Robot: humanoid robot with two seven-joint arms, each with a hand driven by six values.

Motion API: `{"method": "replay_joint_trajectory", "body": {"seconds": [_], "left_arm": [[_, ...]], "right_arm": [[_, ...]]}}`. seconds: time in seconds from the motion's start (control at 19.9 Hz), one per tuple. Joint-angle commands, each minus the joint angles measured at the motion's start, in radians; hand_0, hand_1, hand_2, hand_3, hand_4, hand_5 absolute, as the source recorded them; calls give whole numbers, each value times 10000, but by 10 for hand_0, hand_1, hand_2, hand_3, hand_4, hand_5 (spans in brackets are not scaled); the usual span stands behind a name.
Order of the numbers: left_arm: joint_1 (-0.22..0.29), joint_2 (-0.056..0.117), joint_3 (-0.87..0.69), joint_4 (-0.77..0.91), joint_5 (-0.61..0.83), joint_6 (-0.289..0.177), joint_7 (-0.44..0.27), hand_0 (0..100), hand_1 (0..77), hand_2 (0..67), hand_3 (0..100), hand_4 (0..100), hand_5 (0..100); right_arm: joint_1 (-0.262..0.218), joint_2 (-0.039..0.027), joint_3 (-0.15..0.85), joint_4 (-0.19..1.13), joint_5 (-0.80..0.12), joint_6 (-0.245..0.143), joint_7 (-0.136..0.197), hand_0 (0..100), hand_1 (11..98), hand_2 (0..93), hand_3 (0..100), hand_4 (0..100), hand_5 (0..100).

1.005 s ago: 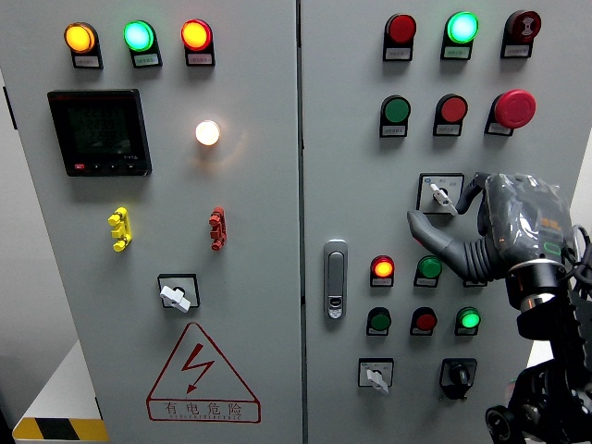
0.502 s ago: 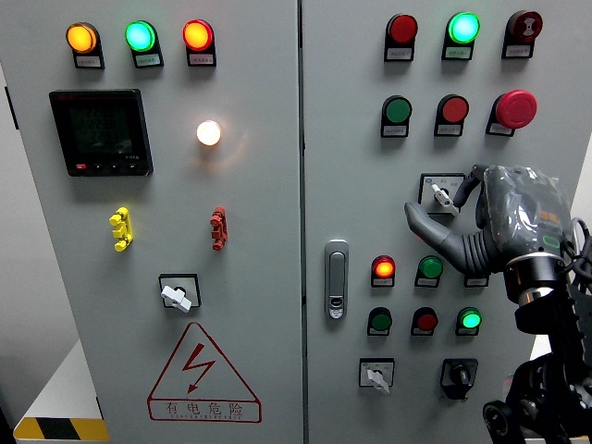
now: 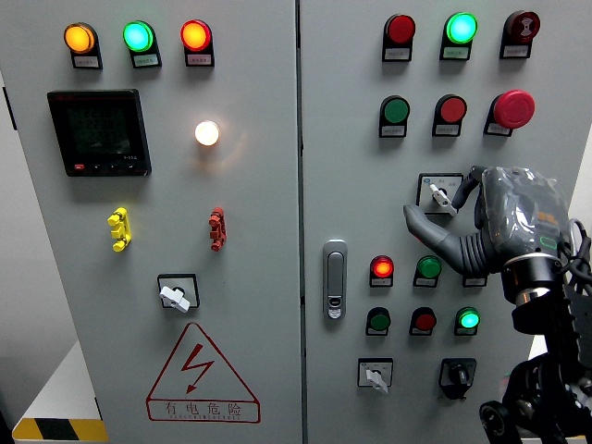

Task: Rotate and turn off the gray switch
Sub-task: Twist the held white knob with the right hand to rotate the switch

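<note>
- Right hand [image 3: 504,227] raised before the right cabinet door [image 3: 356,166], wrapped in a wrinkled grey plastic-like cover, with black ribbed joints at the finger bases.
- Thumb pointing left, away from the palm; fingers [image 3: 476,185] curled up beside the gray switch [image 3: 441,195] (contact with the knob not clear, so grip cannot be told).
- Gray switch sitting on a square white plate in the middle-right of the right door, small lever knob tilted toward upper left.
- Round glossy lamps around: lit red lamp [image 3: 381,268] and green lamp [image 3: 428,268] just below the thumb, red mushroom button [image 3: 513,108] above the hand.
- Two more lever switches low down: one on the left door [image 3: 176,296], one on the right door [image 3: 375,375]; black key selector [image 3: 456,375] beside it.
- Smooth matte grey metal doors, divided by a vertical seam; chrome oval door lock [image 3: 334,279] near that seam.
- Open flat panel left of the thumb; dark jointed arm filling the lower right corner.
</note>
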Motion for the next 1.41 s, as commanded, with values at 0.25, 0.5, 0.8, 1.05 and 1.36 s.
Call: {"method": "replay_joint_trajectory", "body": {"seconds": [0.25, 0.5, 0.8, 1.05, 1.36], "left_arm": [[0, 0, 0, 9, 0, 1, 0, 0, 0, 132, 183, 95, 118], [-15, 0, 0, 9, 0, 1, 0, 0, 0, 132, 183, 96, 118], [0, 0, 0, -6, 0, 1, 0, 0, 0, 132, 183, 96, 118], [0, 0, 0, 9, 0, -14, 0, 0, 0, 132, 183, 96, 118], [0, 0, 0, -6, 0, 1, 0, 0, 0, 132, 183, 96, 118]], "right_arm": [[33, 14, -16, -4, 0, 1, -4, 347, 299, 689, 1000, 965, 1000], [18, -1, -32, -19, 0, 1, -19, 457, 301, 695, 1000, 965, 1000], [18, -1, -108, -34, 0, 1, -142, 503, 301, 698, 1000, 965, 1000], [18, -1, -155, -111, 0, -14, -187, 533, 297, 700, 1000, 964, 1000], [18, -1, -247, -111, 0, -15, -218, 563, 302, 703, 1000, 964, 1000]]}}
